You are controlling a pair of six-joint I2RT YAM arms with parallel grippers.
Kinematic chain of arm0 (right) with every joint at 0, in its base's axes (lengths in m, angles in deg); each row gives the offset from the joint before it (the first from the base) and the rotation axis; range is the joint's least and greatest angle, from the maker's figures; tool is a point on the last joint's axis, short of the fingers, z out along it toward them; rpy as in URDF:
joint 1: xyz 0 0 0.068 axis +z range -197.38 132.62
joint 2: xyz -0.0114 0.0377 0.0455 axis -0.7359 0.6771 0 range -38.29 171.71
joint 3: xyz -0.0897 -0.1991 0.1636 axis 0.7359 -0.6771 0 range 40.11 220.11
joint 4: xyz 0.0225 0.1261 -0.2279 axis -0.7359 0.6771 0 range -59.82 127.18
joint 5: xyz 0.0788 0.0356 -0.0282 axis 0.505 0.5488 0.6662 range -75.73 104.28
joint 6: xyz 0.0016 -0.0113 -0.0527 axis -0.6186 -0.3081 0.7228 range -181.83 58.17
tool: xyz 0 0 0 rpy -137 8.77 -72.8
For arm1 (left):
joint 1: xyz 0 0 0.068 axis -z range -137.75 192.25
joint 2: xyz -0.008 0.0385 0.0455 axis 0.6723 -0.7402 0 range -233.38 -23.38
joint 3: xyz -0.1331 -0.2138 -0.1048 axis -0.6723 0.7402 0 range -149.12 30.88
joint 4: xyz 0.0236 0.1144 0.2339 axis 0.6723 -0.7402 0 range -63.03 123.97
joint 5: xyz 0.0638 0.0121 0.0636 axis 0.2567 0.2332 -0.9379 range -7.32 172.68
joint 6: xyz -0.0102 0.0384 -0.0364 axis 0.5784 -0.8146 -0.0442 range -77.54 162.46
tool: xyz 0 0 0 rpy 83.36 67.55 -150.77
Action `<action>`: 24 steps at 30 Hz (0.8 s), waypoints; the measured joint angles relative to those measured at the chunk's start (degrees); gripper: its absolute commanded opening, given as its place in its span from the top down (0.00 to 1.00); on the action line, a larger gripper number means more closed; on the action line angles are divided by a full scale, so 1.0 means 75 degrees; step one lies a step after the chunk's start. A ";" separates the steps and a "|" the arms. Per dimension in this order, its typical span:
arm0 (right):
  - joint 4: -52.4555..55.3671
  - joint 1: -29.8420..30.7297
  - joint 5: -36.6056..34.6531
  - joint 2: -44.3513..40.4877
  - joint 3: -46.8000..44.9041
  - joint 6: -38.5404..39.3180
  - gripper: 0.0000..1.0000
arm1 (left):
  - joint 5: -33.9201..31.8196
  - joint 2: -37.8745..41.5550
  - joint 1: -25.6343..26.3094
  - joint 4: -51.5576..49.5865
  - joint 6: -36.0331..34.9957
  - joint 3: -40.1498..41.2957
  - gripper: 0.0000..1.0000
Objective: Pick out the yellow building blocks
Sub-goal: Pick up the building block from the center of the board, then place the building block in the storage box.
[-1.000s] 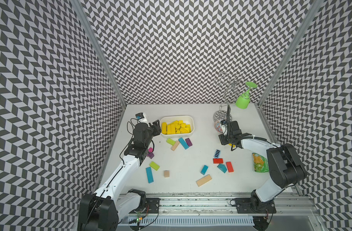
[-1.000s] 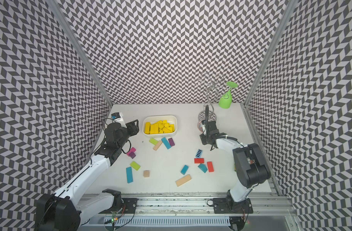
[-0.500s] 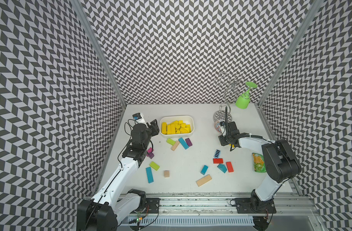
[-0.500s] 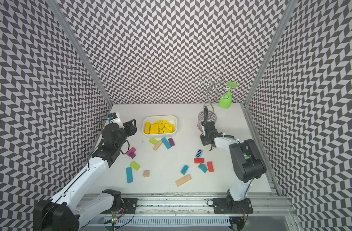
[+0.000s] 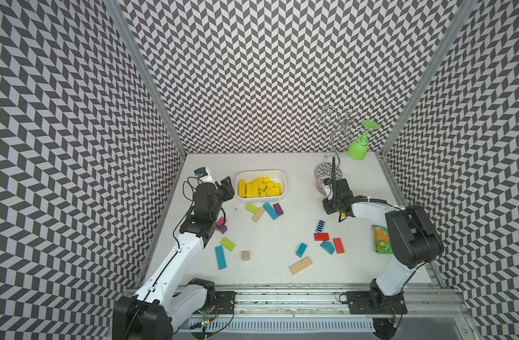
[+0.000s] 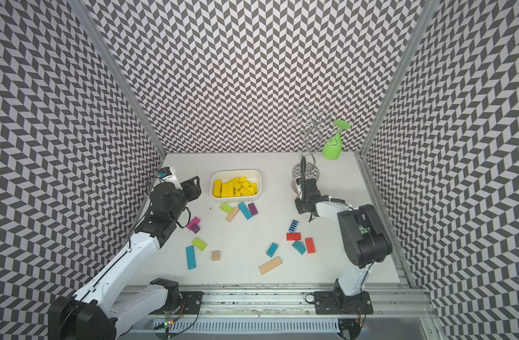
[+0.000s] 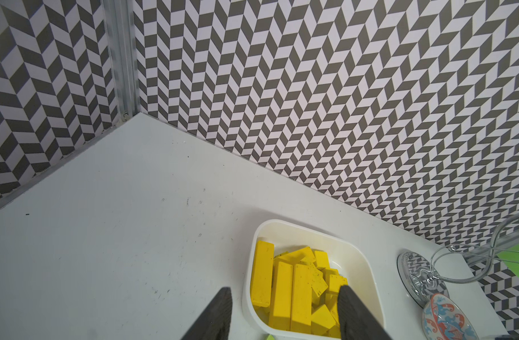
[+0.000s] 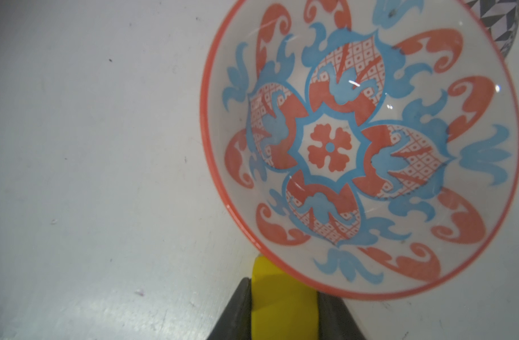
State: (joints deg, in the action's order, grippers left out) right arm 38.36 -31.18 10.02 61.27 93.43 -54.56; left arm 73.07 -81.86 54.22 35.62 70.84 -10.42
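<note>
While the right gripper [image 8: 283, 290] pinches one yellow block [image 8: 281, 309] between both fingers, just beside the patterned bowl [image 8: 361, 147], the left gripper [image 7: 284, 290] hangs spread and empty, just beside the white tub [image 7: 296, 226] that holds the heaped yellow building blocks [image 7: 281, 279].

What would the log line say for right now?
right hand: shut on yellow block beside bowl | left hand: open near tray
</note>
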 measured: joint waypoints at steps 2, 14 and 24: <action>-0.0026 0.0000 0.0061 0.0000 -0.0003 -0.0009 0.76 | -0.0026 0.0070 0.0000 -0.0009 0.0020 0.0041 0.41; 0.0064 0.0085 0.0603 -0.0720 -0.0154 -0.0111 0.81 | -0.0137 0.0154 0.0000 -0.0067 0.0370 0.0134 0.41; 0.0076 0.1425 0.1157 -0.1571 0.0166 -0.0344 0.81 | -0.0023 0.0108 0.0000 -0.0169 0.0833 0.0577 0.43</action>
State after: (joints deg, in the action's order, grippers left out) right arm 38.93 -20.49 18.70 49.49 94.68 -57.14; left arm 72.90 -81.05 54.22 34.35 77.09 -6.09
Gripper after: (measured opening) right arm 0.316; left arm 0.576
